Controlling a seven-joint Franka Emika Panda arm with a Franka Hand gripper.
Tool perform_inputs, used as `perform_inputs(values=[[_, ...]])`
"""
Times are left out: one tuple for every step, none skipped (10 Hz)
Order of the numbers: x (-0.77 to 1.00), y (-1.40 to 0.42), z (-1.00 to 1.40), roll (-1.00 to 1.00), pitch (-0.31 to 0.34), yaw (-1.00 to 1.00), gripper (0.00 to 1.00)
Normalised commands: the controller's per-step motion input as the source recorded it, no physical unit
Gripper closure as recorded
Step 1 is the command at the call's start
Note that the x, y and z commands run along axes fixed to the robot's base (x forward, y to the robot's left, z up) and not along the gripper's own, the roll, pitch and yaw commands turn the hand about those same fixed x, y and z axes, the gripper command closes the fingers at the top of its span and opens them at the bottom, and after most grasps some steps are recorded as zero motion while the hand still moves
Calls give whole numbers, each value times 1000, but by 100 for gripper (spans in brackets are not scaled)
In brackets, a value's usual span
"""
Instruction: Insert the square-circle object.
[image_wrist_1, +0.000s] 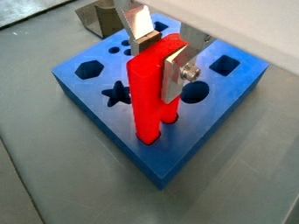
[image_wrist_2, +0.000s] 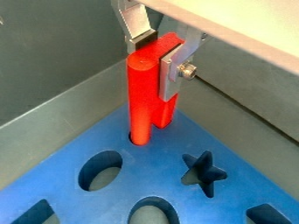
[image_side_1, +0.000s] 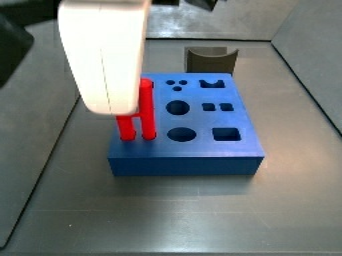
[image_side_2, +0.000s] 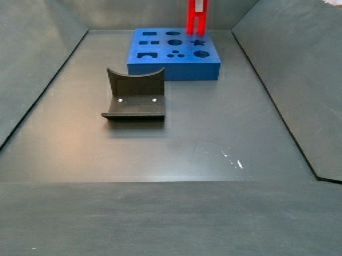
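gripper (image_wrist_1: 156, 54) over the blue block (image_wrist_1: 87, 77), silver plates with dark pads clamped on the upper part of the square-circle object (image_wrist_1: 149, 96). we note that piece is smooth bright red plastic, slim, upright, its two legs reaching down to the block's top near one edge; in a side view (image_side_1: 135, 112) likewise. block is matte blue with star, round and square holes. a dark grey curved piece (image_side_2: 134, 96) lies apart from the block on the grey floor (image_side_2: 201, 150).

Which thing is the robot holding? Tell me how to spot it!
Find the big blue block with shaped holes. At its edge, the pincer grips a slim bright red plastic piece with two legs, standing upright. Nothing else is red; the dark grey curved piece lies apart.
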Motion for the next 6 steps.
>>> perform_inputs(values=[[0,-20,-589,44,0,0,100],[-106,-49,-809,7,-11,0,100],[-66,-69,-1000,24,0,0,100],[-11,-103,-1000,0,0,-40,100],[-9,-157,-1000,0,-6,-74,100],[-37,-149,-1000,0,-9,-100,100]])
